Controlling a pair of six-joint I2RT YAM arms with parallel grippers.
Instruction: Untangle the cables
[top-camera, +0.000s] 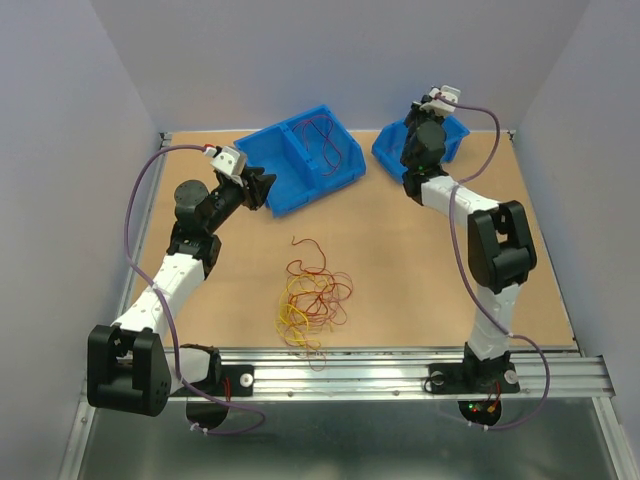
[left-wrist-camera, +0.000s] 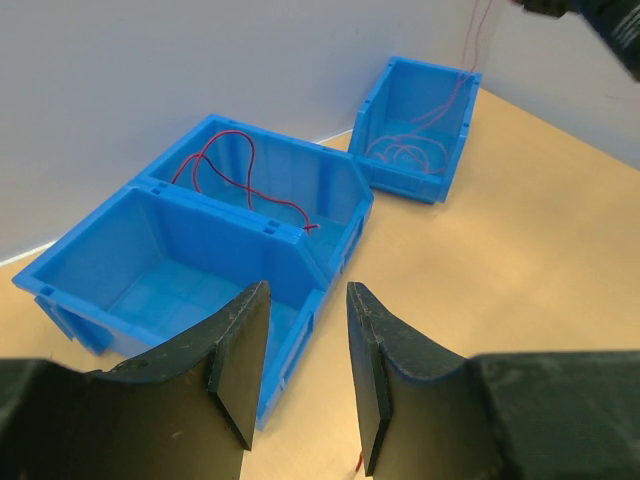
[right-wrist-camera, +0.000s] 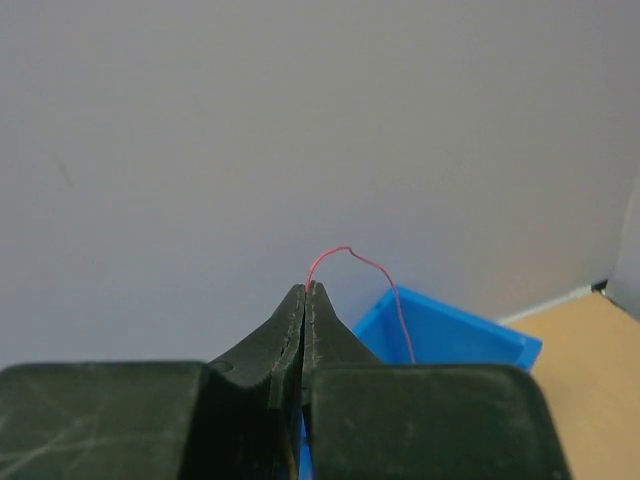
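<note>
Several thin red, yellow, orange cables (top-camera: 312, 300) lie loosely tangled.

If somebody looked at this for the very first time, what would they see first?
The messy tangle of cables, red, yellow and orange, near the front middle of the table, grabs the eye first. Next come the bright blue bins at the back: a double bin with a red strand inside, and a small bin, above which the right gripper pinches a thin red cable.
</note>
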